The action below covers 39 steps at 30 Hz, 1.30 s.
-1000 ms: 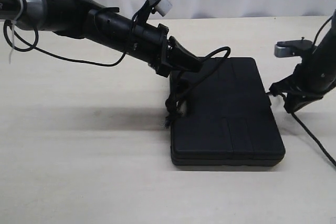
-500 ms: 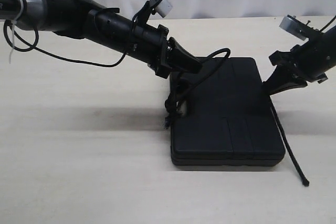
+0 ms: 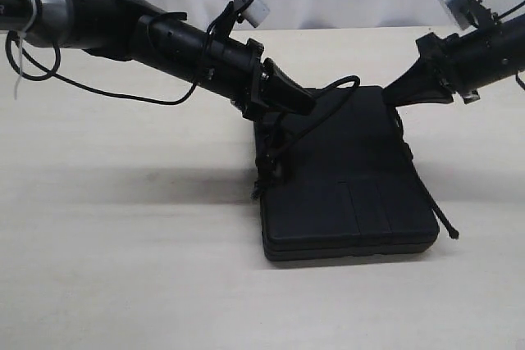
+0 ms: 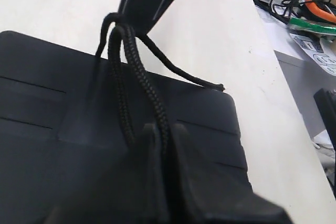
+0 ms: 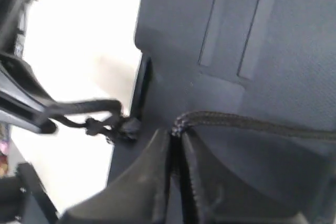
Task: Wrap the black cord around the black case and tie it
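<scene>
- The case point(image 3: 344, 178) lies flat mid-counter point(image 3: 123, 243), with bare room off its left and near edges.
- The left end effector point(image 3: 310, 106) pinches the cord point(image 3: 426, 198) over the far-left corner. The right end effector point(image 3: 390, 97) pinches it at the far-right corner.
- Your left wrist view shows two strands entering the grip; the exterior view shows a loose end past the right edge.

In the exterior view the left arm point(image 3: 123, 26) and right arm point(image 3: 492, 51) run off the picture's edges. The left gripper point(image 3: 275, 133) blends into the black case point(image 3: 353, 178), so its fingertips cannot be made out. In the left wrist view the black cord point(image 4: 142, 82) disappears between dark, out-of-focus fingers point(image 4: 184, 161). In the right wrist view the cord's knotted lump point(image 5: 123, 127) is blurred, and the case overruns the frame.
</scene>
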### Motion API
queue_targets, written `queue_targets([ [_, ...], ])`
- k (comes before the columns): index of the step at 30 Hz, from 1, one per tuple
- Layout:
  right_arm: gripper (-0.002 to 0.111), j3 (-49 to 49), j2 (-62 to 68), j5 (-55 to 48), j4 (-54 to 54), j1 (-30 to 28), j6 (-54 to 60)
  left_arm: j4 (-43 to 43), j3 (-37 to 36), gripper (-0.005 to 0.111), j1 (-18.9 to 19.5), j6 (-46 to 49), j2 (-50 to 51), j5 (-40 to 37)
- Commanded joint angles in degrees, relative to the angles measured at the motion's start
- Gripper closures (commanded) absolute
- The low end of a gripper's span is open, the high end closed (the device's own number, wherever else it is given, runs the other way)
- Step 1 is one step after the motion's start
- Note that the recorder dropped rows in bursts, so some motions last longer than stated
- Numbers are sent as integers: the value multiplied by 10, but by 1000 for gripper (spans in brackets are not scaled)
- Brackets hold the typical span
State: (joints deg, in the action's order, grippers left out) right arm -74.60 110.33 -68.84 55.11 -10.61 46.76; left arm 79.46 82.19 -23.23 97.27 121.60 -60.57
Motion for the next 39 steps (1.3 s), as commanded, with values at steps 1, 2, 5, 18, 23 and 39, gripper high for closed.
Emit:
queue_targets([
  [1, 104, 4, -2, -11, 73, 1, 0, 0, -2, 107, -1, 1, -7, -1],
  [2, 104, 9, -2, -11, 82, 1, -1, 0, -2, 107, -1, 1, -7, 5],
  [5, 104, 34, -2, 25, 125, 1, -6, 1, -2, 107, 0, 1, -7, 12],
  [18, 68, 63, -2, 38, 151, 21, -55, 1, -1, 107, 20, 1, -7, 12],
  [23, 67, 44, -2, 38, 98, 58, -47, 2, -1, 107, 33, 1, -7, 6],
  [39, 68, 56, -153, 30, -510, 161, -315, 2, -1, 107, 40, 1, -7, -1],
])
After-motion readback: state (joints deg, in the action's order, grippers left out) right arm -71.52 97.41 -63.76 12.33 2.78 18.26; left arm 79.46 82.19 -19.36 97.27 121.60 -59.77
